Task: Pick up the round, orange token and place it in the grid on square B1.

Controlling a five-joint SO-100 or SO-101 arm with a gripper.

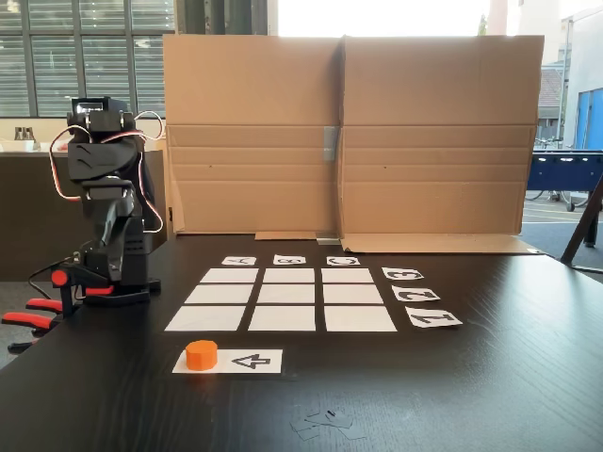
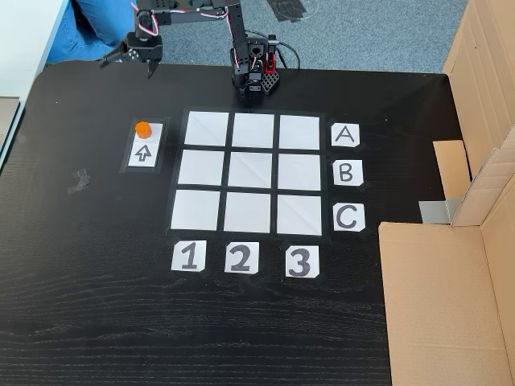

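Observation:
The orange token (image 1: 201,355) (image 2: 142,128) stands upright on one end of a white strip printed with a black arrow (image 1: 250,361) (image 2: 143,153), beside the grid (image 1: 230,276) (image 2: 304,215). Square B1 (image 1: 282,318) (image 2: 199,167) is bare white paper, in the middle row's column nearest the token. The black arm (image 1: 102,188) reaches out from its base (image 2: 253,76). My gripper (image 2: 127,67) hangs above the table's edge, a short way beyond the token and clear of it. Its fingers look spread apart, with nothing between them.
Label cards A, B, C (image 2: 346,172) and 1, 2, 3 (image 2: 240,257) border the grid. Cardboard walls (image 1: 349,132) (image 2: 451,305) stand along one side of the dark table (image 1: 490,377). Red clamps (image 1: 38,311) sit by the arm's base. A small scuff (image 2: 79,180) marks the tabletop.

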